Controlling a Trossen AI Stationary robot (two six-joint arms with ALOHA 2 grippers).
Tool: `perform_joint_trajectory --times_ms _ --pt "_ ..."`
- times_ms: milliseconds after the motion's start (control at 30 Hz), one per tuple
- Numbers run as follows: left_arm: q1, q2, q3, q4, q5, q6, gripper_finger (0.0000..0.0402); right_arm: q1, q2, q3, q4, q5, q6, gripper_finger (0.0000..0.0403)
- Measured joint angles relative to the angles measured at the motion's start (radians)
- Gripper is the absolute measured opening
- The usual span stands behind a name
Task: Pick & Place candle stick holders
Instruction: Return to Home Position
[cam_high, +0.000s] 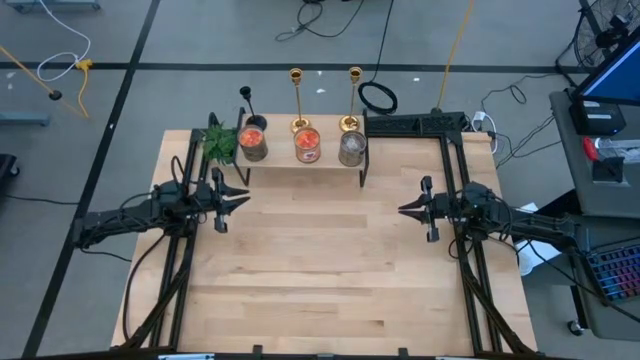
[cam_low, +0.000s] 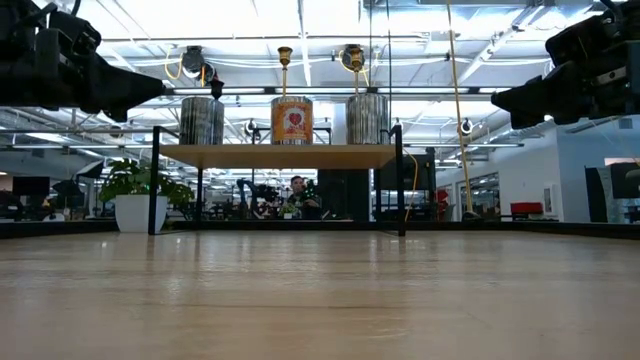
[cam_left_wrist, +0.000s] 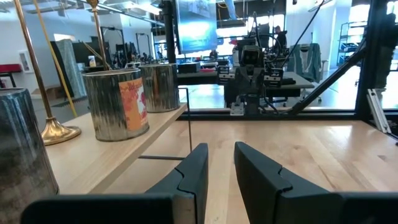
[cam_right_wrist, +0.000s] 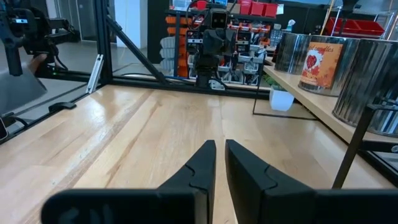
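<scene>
**Tabletop (cam_high: 330, 270) up front, holders on the far shelf**

Wood tabletop takes the whole near field. Black-framed shelf (cam_high: 280, 165) sits at the far edge, centre.

Left pincer (cam_high: 243, 198) hovers over the left side, fingers a little spread, holding nothing. Right pincer (cam_high: 403, 210) hovers over the right side, fingers all but pressed together with a thin slit between, holding nothing. Both are well apart from the shelf, which reads as a rest pose.

Three candle tins (cam_high: 307, 144) stand in a row on the shelf's near half. Plant (cam_high: 220, 146) is just left of the shelf.

Candle stick holders stand upright behind the tins: black holder (cam_high: 250, 107) at the left, left gold holder (cam_high: 298, 100) in the middle, right gold holder (cam_high: 352, 98) at the right. The left wrist view shows a gold base resting on the shelf board.

Handling guess: rigid metal, fairly light, tippy on the small base, and the polished stem is likely slippery. Grip the stem low to mid, squarely, and lift straight up. The tins are close, so there is little room.
</scene>
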Motion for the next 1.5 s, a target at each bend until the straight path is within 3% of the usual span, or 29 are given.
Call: perform_joint_trajectory --times_ms 1500 --pt "0.000 0.000 0.000 0.006 -0.001 0.000 0.0086 0.000 0.000 -0.001 0.000 0.000 0.000 0.0029"
